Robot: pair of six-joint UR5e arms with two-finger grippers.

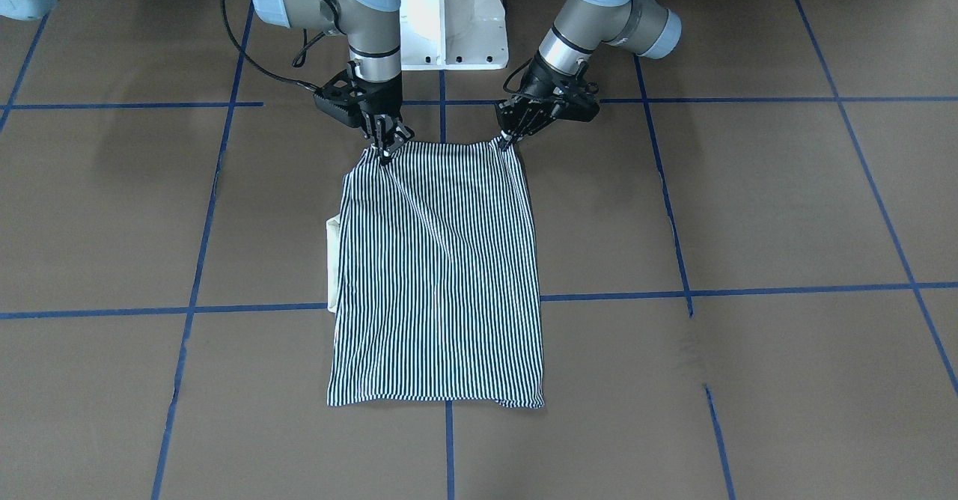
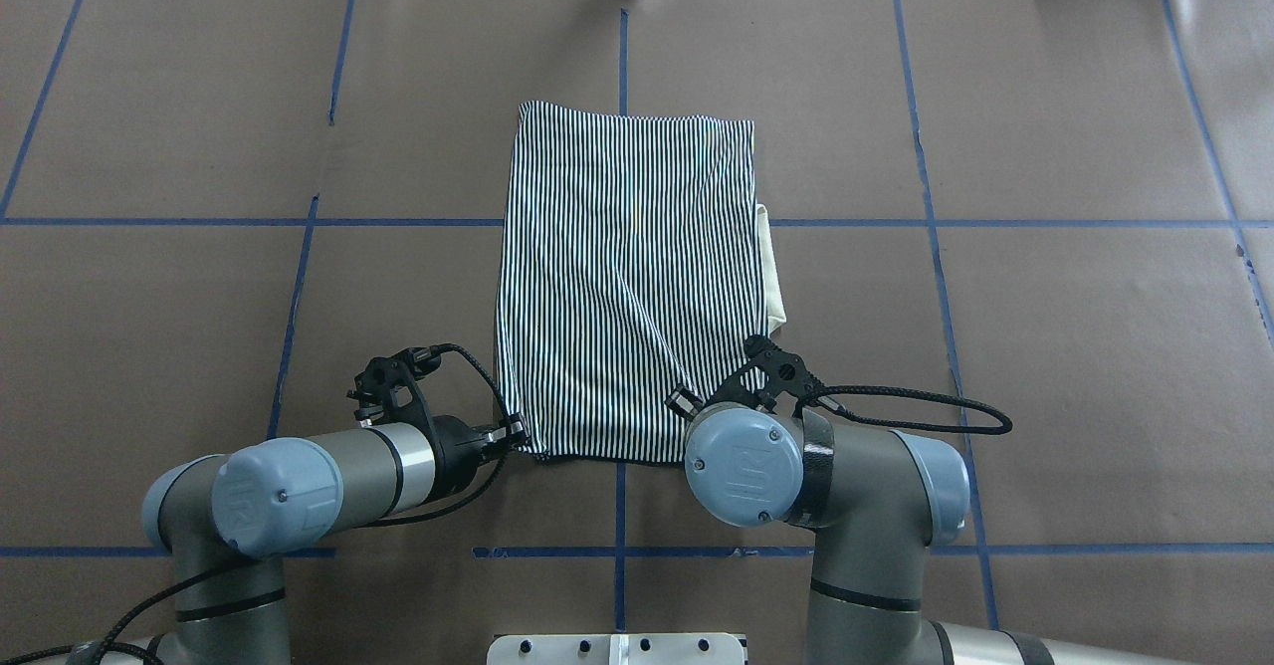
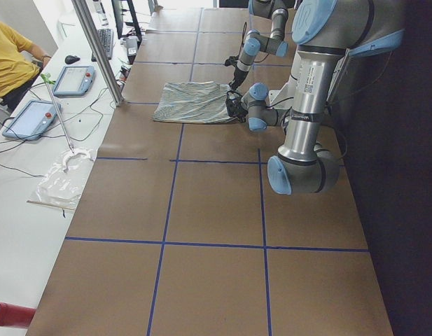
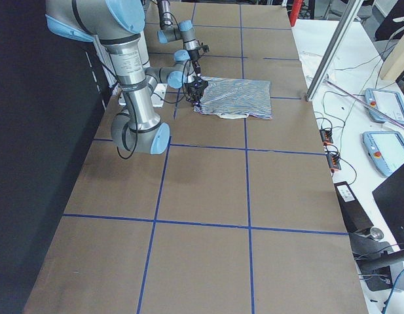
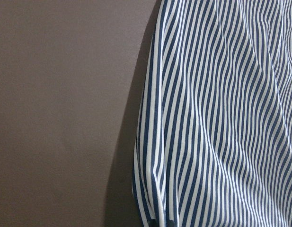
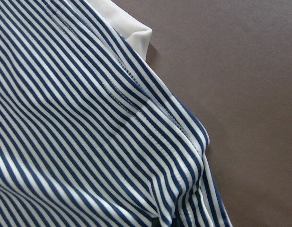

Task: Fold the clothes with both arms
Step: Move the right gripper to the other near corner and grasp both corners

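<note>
The striped polo shirt (image 1: 438, 275) lies folded into a tall rectangle on the brown table (image 1: 748, 208), its cream collar (image 1: 331, 260) poking out on my right side. It also shows in the overhead view (image 2: 627, 267). My left gripper (image 1: 510, 139) is shut on the near corner of the shirt on my left; it also shows in the overhead view (image 2: 516, 434). My right gripper (image 1: 385, 152) is shut on the other near corner, partly hidden under its wrist in the overhead view (image 2: 685, 401). Both corners are pinched and slightly raised, with creases running from them. The wrist views show bunched striped cloth (image 5: 221, 118) and bare table, and the right one also the collar (image 6: 127, 23).
The white pedestal base (image 1: 449, 21) stands just behind the grippers. Blue tape lines (image 1: 748, 290) divide the table into squares. A metal pole (image 3: 96, 49), tablets (image 3: 72, 78) and a person in yellow (image 3: 9, 63) are beyond the far table edge.
</note>
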